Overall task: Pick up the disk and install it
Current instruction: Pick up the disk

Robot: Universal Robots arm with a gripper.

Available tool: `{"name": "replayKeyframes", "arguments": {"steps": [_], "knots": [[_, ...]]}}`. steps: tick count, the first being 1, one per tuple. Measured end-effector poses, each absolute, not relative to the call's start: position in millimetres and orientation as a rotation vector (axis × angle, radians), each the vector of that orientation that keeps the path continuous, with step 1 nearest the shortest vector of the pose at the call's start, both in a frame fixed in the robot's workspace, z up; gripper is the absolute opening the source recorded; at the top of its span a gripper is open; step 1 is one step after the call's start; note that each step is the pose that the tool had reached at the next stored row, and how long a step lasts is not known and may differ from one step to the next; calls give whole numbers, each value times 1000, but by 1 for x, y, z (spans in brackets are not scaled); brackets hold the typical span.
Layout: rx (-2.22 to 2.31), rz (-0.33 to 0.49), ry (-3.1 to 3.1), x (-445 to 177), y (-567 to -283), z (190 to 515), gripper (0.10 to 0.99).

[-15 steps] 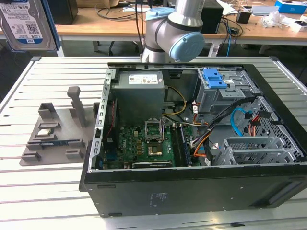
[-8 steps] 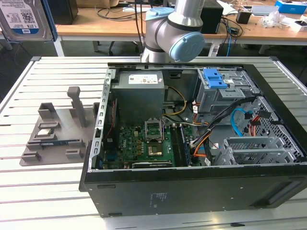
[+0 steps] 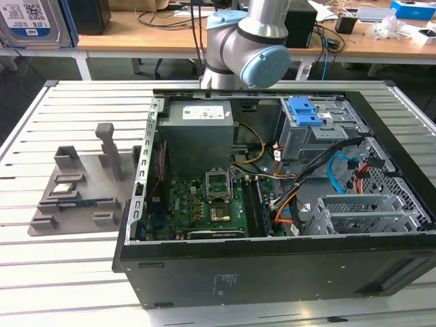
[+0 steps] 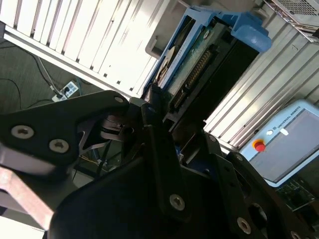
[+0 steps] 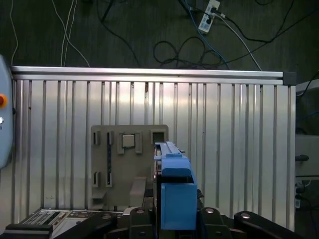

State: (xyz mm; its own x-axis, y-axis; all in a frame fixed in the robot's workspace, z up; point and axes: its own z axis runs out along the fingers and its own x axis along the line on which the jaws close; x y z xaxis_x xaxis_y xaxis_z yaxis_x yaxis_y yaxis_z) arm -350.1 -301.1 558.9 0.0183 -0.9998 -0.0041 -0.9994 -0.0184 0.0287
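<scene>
Gripper (image 5: 172, 219) clamped on the disk (image 5: 175, 189) — blue plastic rail, edge-on — over the ribbed metal table (image 5: 239, 149); grey holder (image 5: 107, 149) nearby.

The disk (image 5: 176, 199) is framed in smooth blue plastic. The tabletop (image 5: 239, 149) is formed of ribbed, satin-bright metal. The grey holder (image 5: 124, 169) is moulded in matt plastic.

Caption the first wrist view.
Tool holds the blue-railed silver metal disk above the slatted aluminium table and grey fixture tray.
</scene>
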Motion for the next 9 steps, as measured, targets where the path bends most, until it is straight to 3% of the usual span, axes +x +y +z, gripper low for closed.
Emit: {"name": "replayKeyframes", "arguments": {"steps": [9], "knots": [[2229, -36, -2188, -350, -301, 562, 365]]}}
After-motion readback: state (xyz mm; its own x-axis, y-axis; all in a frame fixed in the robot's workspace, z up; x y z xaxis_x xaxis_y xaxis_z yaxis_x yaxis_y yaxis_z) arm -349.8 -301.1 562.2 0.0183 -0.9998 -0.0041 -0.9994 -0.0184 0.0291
